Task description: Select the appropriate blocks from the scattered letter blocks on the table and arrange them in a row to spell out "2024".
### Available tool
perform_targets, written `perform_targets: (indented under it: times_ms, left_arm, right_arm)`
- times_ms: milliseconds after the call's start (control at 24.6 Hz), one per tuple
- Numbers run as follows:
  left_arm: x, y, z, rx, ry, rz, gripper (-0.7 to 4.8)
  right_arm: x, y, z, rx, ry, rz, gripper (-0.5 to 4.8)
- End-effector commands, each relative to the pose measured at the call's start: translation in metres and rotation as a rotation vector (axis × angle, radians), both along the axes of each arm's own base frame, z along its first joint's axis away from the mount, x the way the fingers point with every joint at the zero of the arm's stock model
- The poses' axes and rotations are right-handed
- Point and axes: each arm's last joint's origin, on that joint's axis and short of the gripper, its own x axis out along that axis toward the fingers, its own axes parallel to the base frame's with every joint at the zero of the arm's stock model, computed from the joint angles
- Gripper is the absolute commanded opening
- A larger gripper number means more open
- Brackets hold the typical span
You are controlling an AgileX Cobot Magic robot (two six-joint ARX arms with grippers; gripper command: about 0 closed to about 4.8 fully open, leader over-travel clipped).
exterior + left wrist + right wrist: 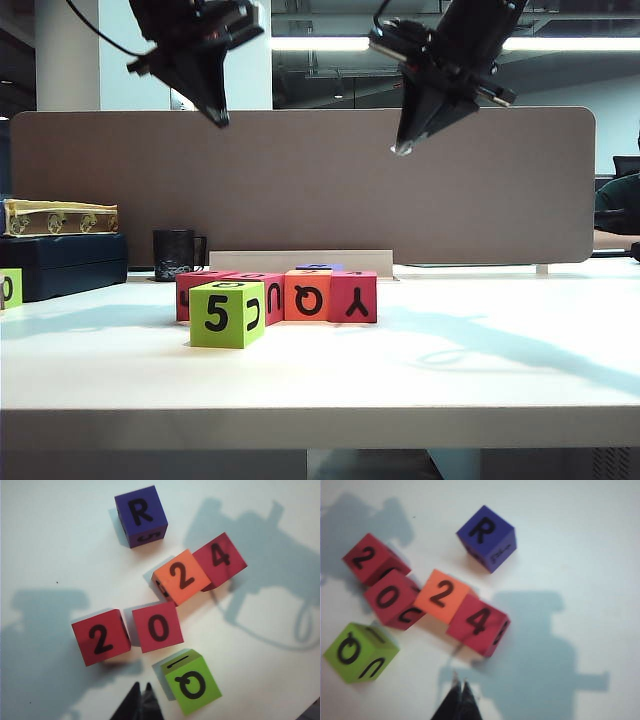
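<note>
The left pincer (218, 118) hangs high above the white bench (320, 380), tips pressed together and holding nothing. Below, toward the bench's back edge, four blocks form a slightly crooked row reading 2024: pink-red 2 (101, 637), pink-red 0 (157, 627), orange 2 (181, 576), pink-red 4 (220, 560), with a lime-green block (227, 314) in front and a purple block (141, 516) behind. The right pincer (402, 148) hangs high too, also pressed together and empty.

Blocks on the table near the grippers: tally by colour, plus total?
Pink-red blocks: 3
Orange block: 1
Lime-green block: 1
Purple block: 1
Total: 6
</note>
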Motion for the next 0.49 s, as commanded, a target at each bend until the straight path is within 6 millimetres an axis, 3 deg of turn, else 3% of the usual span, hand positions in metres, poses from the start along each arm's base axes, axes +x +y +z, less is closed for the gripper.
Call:
perform_targets:
  times_ms: [41,203,488]
  left_arm:
    - [0.007,-0.002,-0.009,0.006,0.014,-0.024,-0.06]
    - [0.015,-0.001,-0.033,0.000,0.067,-0.057,-0.06]
    - [0.023,0.014,-0.066,-0.042,0.160,-0.046,-0.06]
  right_arm:
    - [-0.009,0.005,0.010,0.011,-0.019,0.038,-0.01]
    - [-0.025,0.016,0.024,0.036,-0.055,0.093,-0.01]
    - [-0.033,0.015,0.034,0.052,-0.081,0.103,-0.02]
